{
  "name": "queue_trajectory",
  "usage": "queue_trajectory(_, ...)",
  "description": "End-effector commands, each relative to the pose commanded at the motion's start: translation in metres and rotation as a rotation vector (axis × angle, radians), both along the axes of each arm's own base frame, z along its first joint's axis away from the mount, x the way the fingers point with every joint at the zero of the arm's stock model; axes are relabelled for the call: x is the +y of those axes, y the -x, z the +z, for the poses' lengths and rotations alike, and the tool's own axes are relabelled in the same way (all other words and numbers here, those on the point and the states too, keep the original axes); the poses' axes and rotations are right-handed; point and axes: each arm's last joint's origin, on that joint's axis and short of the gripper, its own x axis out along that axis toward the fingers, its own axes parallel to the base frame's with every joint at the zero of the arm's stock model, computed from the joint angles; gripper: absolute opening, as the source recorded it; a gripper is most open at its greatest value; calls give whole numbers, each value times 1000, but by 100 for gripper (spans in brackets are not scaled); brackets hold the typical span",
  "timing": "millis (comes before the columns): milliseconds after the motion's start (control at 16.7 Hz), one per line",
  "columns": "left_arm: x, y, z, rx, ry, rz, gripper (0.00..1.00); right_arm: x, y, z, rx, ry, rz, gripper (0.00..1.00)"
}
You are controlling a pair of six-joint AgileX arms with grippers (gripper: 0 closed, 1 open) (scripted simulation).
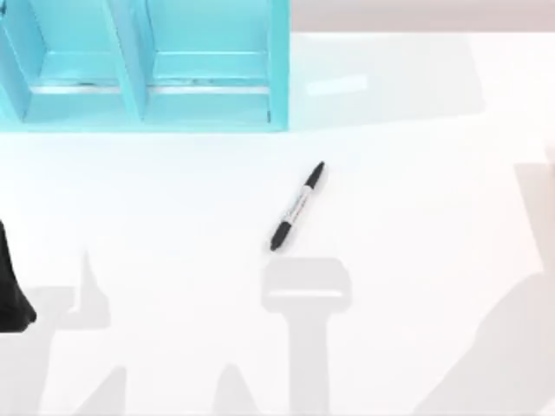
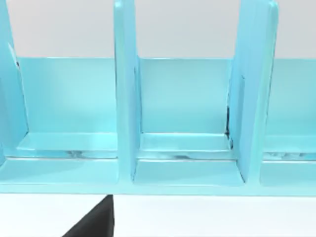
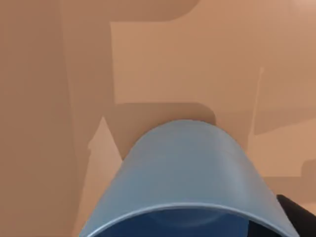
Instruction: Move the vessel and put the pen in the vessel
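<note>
Top view: a slim marker pen (image 1: 297,206) with black cap, black end and grey-white labelled barrel lies flat and diagonal near the middle of the white desk (image 1: 434,217), its upper end pointing toward the far right. A large teal compartmented shelf (image 1: 139,65) stands along the far edge at the left corner, well apart from the pen. A dark part of the left arm (image 1: 10,286) sits at the desk's left edge.

Left wrist view: the shelf's upright dividers (image 2: 126,98) and open compartments face the camera, with a black part of the arm low in the frame. Whether the left pincer is spread or pressed together cannot be told.

Right wrist view: a small round blue plastic cup (image 3: 187,177), slightly tapered, sits close under the camera with its open rim nearest the lens, above a tan surface. It appears carried by the right arm, though the fingers cannot be made out, so their state cannot be told.

Step in hand, as judged: moving the vessel. To do it well, keep the cup steady, set it upright on bare desk near the pen but not touching it, and release only once its base rests flat.
</note>
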Motion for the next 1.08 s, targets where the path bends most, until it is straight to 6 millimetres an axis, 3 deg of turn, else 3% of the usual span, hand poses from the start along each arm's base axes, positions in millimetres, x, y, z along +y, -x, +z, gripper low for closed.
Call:
queue_trajectory(180, 0, 0, 0, 0, 0, 0, 100, 26, -12, 30, -6, 4, -8, 0)
queue_trajectory(360, 0, 0, 0, 0, 0, 0, 100, 69, -17, 71, 16, -4, -7, 0)
queue_trajectory(540, 0, 0, 0, 0, 0, 0, 100, 117, -10, 115, 25, -5, 1, 0)
queue_trajectory(660, 0, 0, 0, 0, 0, 0, 100, 139, -2, 136, 13, -4, 3, 0)
queue_trajectory(780, 0, 0, 0, 0, 0, 0, 100, 146, 1, 144, 5, -4, 2, 0)
queue_trajectory(1080, 0, 0, 0, 0, 0, 0, 100, 150, -2, 138, 9, -8, -2, 0)
